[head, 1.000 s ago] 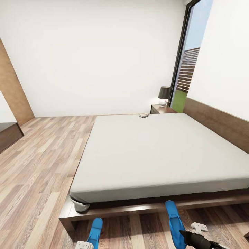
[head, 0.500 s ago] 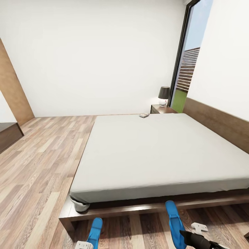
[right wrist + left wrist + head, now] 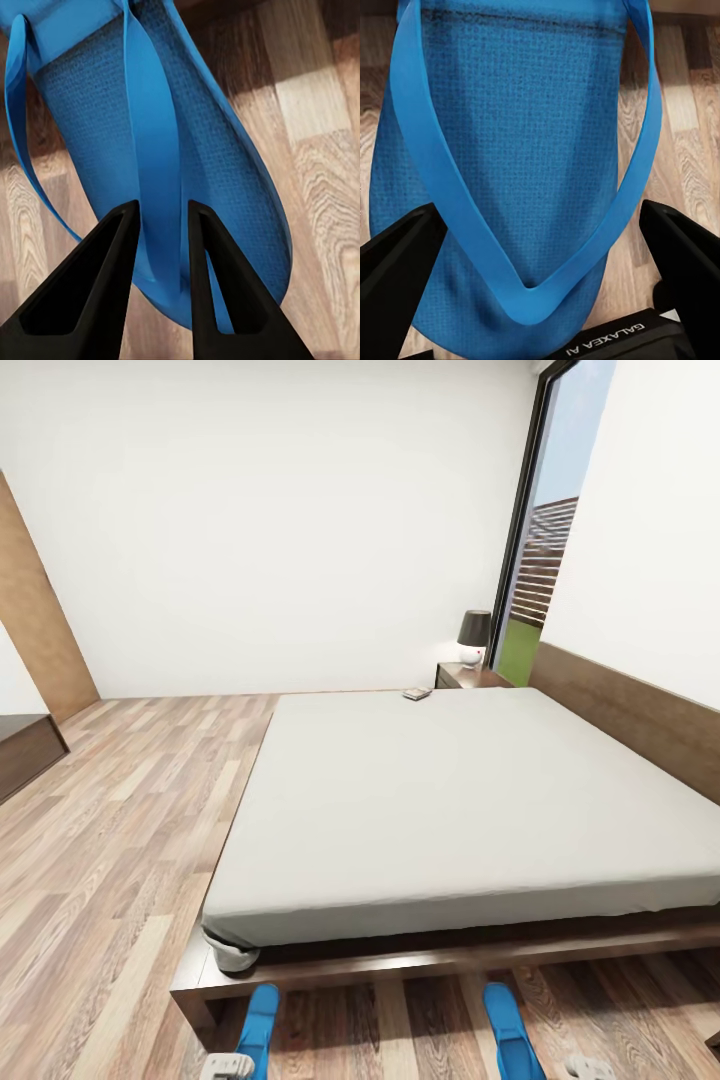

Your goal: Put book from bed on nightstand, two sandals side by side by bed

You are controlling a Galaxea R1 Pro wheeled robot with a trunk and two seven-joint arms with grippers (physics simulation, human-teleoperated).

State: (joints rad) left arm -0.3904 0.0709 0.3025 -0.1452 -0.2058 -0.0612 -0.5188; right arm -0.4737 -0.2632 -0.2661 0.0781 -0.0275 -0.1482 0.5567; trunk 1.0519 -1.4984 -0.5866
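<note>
The bed [image 3: 450, 810] has a pale mattress on a dark wooden frame. The book [image 3: 417, 694] lies at its far edge, near the nightstand [image 3: 470, 676]. Two blue sandals sit low at the foot of the bed: the left sandal [image 3: 258, 1025] and the right sandal [image 3: 510, 1032]. In the left wrist view my left gripper [image 3: 544, 217] spans the left sandal [image 3: 510, 135] across its width, one finger against each side. In the right wrist view my right gripper [image 3: 163, 206] is shut on a strap of the right sandal [image 3: 217, 172], just above the wood floor.
A lamp [image 3: 474, 635] stands on the nightstand beside the tall window [image 3: 545, 560]. A low dark bench [image 3: 25, 750] and a brown door [image 3: 40, 620] are at the left. Open plank floor [image 3: 120, 830] runs along the bed's left side.
Both sandals have shifted with the grippers. The left one moved left, and the right one dropped lower and nearer me. The right arm's dark forearm has left the head view.
</note>
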